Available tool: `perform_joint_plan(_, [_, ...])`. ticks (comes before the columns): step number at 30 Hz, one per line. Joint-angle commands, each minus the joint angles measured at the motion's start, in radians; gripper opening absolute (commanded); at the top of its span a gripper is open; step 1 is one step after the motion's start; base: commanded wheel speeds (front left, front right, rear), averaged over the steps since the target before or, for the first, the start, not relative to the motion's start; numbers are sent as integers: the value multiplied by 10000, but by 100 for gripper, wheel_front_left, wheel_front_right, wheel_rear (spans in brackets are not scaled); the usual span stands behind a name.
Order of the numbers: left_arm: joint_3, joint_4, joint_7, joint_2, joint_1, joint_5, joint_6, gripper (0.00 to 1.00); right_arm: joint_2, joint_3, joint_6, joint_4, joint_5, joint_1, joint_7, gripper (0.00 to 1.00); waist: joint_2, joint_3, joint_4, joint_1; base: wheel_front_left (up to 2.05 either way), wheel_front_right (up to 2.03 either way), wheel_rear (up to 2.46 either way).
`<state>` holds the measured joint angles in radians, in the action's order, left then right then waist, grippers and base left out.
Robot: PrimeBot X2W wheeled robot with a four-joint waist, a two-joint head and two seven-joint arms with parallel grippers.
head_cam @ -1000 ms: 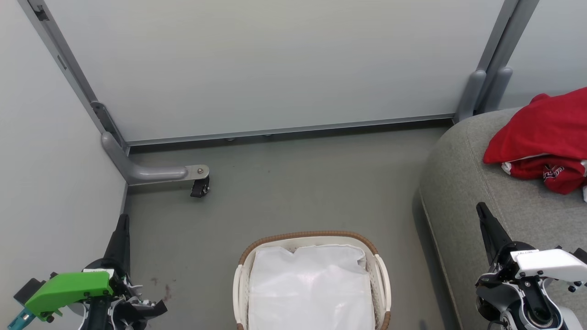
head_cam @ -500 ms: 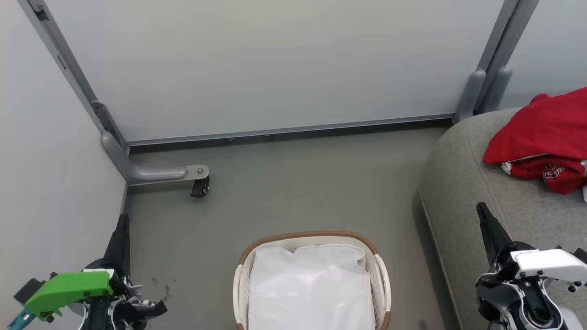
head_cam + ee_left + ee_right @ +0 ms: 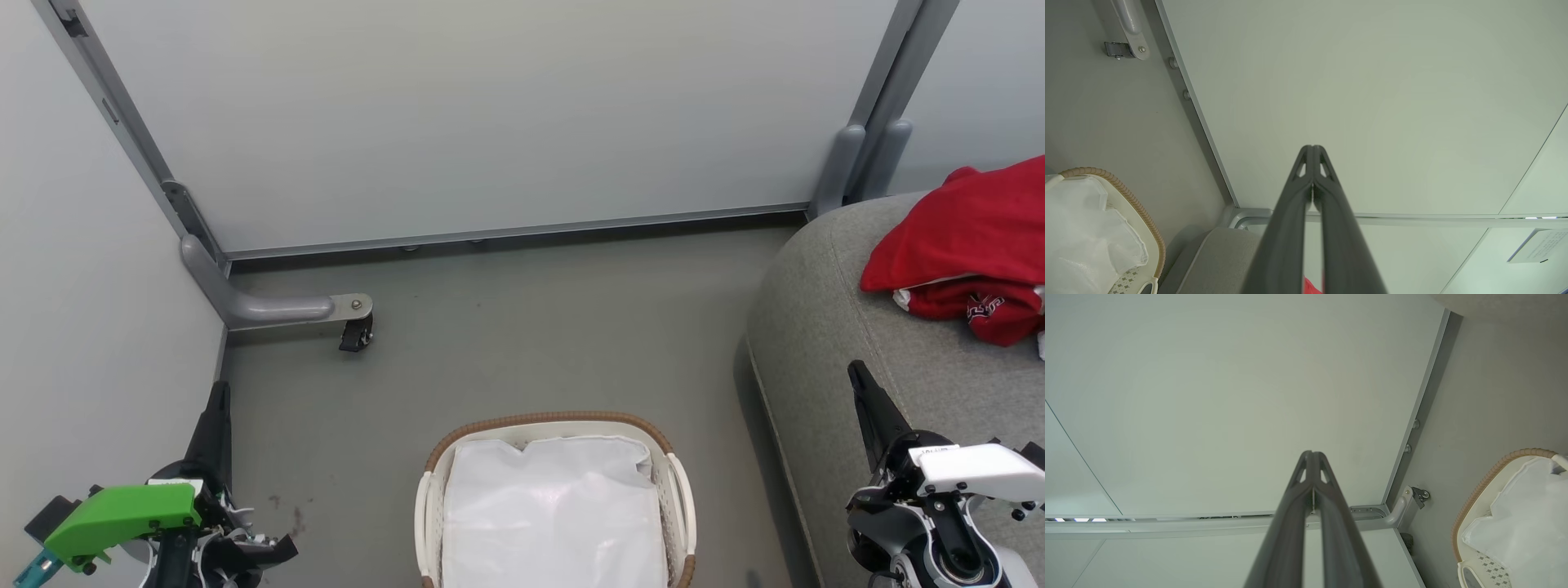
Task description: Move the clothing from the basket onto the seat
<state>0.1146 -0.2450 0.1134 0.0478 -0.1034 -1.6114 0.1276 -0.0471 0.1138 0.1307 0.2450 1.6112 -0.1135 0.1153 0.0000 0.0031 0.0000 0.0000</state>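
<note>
- clothing [image 3: 959,237]: right part cut off by the head view's right edge; lettering on the near fold too small to read.
- seat [image 3: 824,327]: runs out past the right and bottom edges.
- basket [image 3: 555,419]: near end cut by the bottom edge; the white liner [image 3: 555,514] hides its inside.
- left gripper [image 3: 219,390], right gripper [image 3: 855,369]: wrist housings clipped at the bottom edge.
- Left wrist view: a red sliver of clothing between the finger bases, the rest hidden behind them.
- Same view, white sheet [image 3: 1541,245] at the right edge: print too small to read.

A grey floor [image 3: 522,327] holds an oval white basket [image 3: 555,419] with a brown woven rim. Beside it, a grey seat [image 3: 841,327] carries crumpled red clothing [image 3: 963,229].
</note>
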Motion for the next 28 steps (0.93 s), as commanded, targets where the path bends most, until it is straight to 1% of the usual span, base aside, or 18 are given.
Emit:
perform_joint_plan(1, [20,16,43,44,-101,-32,63,0,-60,17,0,-26,36,104,12,0,0,0,0,0,0,0,0])
perform_joint_plan(28, [19,17,43,44,-101,-33,64,0,-60,16,0,-26,35,104,11,0,0,0,0,0,0,0,0])
